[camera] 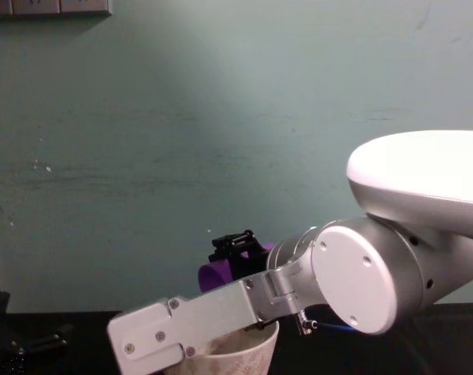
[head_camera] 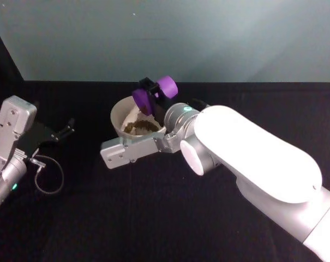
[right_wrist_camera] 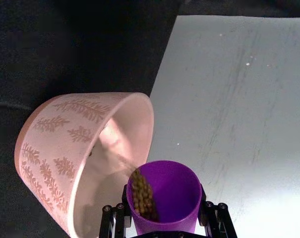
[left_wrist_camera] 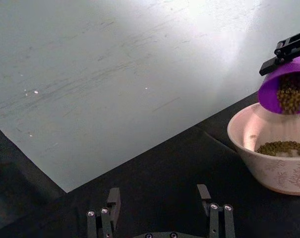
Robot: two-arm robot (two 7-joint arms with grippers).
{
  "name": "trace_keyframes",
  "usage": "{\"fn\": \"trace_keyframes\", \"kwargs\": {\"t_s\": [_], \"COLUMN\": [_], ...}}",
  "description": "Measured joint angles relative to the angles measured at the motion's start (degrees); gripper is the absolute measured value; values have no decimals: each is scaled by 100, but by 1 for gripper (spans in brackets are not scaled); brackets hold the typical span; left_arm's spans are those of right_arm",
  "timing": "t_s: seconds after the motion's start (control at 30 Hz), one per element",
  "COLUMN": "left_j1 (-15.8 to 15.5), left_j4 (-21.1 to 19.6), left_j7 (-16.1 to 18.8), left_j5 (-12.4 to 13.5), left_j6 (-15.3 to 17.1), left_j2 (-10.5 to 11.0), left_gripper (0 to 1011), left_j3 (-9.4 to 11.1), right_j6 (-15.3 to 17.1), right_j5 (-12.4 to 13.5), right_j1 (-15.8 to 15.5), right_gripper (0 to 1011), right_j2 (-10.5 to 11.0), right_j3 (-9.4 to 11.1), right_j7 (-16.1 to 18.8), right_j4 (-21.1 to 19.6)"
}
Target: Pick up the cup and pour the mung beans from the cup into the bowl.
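Head view: right gripper (head_camera: 153,91) jaws clamp cup (head_camera: 168,84) tipped over bowl (head_camera: 117,112).

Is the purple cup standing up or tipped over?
Tipped. The right gripper holds the cup tilted above the bowl, mung beans spilling out; the left gripper sits parked at left.

the right arm (head_camera: 252,158) wore a smooth, rounded white shell, then a silver-grey wrist link (camera: 191,319) dotted with small screws and a tiny green light (head_camera: 185,108). the left arm (head_camera: 11,131) was boxy silver metal with screws, a green lamp (head_camera: 13,186) and a thin looped cable (head_camera: 49,180). the left gripper (left_wrist_camera: 158,198) and right gripper (right_wrist_camera: 164,218) had black fingers with silver screw heads.
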Motion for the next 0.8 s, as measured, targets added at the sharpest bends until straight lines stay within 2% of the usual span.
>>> {"fn": "trace_keyframes", "kwargs": {"t_s": [0.13,0.3,0.63,0.8], "left_j1": [0,0,0,0], "left_j4": [0,0,0,0], "left_j7": [0,0,0,0], "left_j5": [0,0,0,0], "left_j6": [0,0,0,0], "left_j2": [0,0,0,0], "left_gripper": [1000,1000,1000,1000], "left_j3": [0,0,0,0], "right_j6": [6,55,164,213], "right_j5": [-71,-296,-857,-1220], "right_j1": [20,66,141,195], "right_gripper": [731,731,731,731], "right_j2": [10,32,77,105], "right_j3": [-38,-160,-422,-589], "right_j7": [41,125,233,324], "right_j4": [-13,-48,-135,-155]}}
